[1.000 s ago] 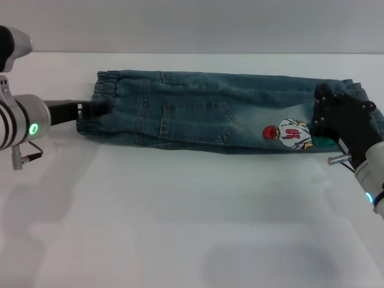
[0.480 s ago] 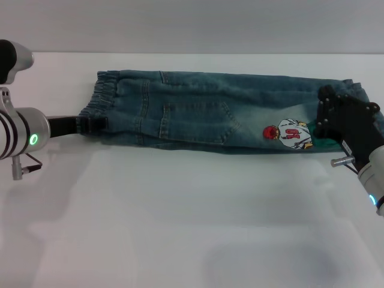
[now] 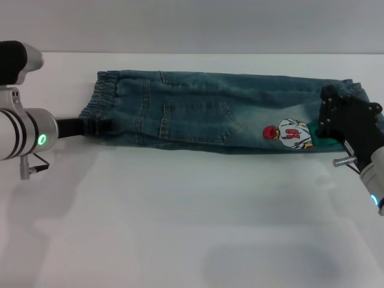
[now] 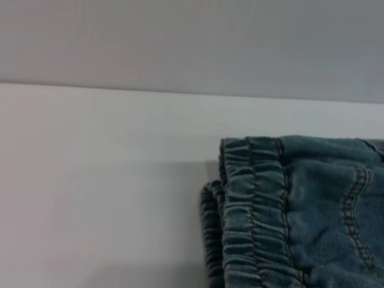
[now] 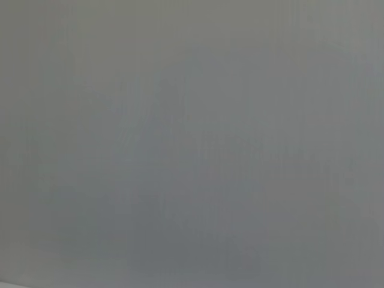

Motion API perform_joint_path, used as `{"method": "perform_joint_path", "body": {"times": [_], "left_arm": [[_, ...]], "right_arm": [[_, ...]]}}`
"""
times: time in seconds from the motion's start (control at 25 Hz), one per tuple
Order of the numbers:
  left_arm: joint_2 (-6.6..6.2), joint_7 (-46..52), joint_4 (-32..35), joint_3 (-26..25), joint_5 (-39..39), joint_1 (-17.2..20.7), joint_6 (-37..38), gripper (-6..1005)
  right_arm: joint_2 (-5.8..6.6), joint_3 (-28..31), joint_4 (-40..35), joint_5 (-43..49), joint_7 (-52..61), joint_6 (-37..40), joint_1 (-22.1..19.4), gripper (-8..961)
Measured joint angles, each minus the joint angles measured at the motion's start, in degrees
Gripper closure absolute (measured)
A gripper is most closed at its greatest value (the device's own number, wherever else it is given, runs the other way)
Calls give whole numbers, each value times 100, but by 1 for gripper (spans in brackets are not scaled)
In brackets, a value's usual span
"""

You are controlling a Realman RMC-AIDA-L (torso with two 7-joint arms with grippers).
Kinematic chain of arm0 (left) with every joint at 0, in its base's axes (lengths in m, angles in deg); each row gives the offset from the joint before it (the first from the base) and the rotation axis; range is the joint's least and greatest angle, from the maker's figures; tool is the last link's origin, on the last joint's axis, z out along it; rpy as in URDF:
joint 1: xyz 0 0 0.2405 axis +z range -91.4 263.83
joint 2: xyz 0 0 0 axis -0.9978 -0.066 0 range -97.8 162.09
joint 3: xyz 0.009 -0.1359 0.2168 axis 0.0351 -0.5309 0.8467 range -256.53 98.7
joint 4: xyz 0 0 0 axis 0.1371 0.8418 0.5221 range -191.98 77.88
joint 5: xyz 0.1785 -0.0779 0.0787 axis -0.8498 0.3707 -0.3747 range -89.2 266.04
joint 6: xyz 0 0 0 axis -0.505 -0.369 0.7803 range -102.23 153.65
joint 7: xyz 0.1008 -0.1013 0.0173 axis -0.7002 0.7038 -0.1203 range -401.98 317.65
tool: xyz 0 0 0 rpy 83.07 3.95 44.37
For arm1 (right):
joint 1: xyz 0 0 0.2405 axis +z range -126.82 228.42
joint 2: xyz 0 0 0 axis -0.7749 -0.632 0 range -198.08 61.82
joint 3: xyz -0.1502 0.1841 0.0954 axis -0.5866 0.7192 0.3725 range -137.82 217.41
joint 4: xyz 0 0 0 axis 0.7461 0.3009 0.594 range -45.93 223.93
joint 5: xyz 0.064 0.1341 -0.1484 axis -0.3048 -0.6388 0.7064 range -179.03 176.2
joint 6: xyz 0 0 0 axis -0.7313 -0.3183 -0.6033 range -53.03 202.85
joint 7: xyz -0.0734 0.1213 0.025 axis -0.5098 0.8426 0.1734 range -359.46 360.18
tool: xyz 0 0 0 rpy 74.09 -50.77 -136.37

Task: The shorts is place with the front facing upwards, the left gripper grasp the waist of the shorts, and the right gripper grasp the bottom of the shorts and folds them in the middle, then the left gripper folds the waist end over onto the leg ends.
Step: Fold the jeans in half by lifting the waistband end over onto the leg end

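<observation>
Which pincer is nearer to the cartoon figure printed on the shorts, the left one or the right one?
Right. The right pincer sits at the leg hems, just beside the cartoon figure. The left pincer is at the waistband, at the shorts' far end.

My left gripper [image 3: 99, 127] meets the near corner of the waist of the shorts [image 3: 102, 99], but my fingertips blend into the dark denim — I cannot tell whether they are closed. My right gripper [image 3: 336, 123] covers the bottom of the shorts [image 3: 351, 90]; its fingers are hidden under its own black body. My left wrist view cuts off the shorts [image 4: 300, 210] at two edges, and my right wrist view shows only plain grey — no cloth, no fingers.
</observation>
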Motion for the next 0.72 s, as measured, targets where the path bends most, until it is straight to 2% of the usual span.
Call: {"method": "perform_joint_path", "body": {"times": [0.36, 0.6, 0.68, 0.72], "left_arm": [[-3, -25, 21, 92, 146, -65, -26, 145], [-9, -59, 114, 175, 243, -12, 143, 269], [-9, -60, 131, 196, 244, -9, 170, 445], [-8, -60, 133, 198, 245, -6, 174, 449]], "right_arm": [[6, 16, 32, -1, -6, 0, -46, 953], [15, 31, 159, -1, -20, -1, -124, 953], [19, 44, 182, -1, -21, -1, -131, 953], [21, 54, 196, -1, -22, -1, -135, 952]]}}
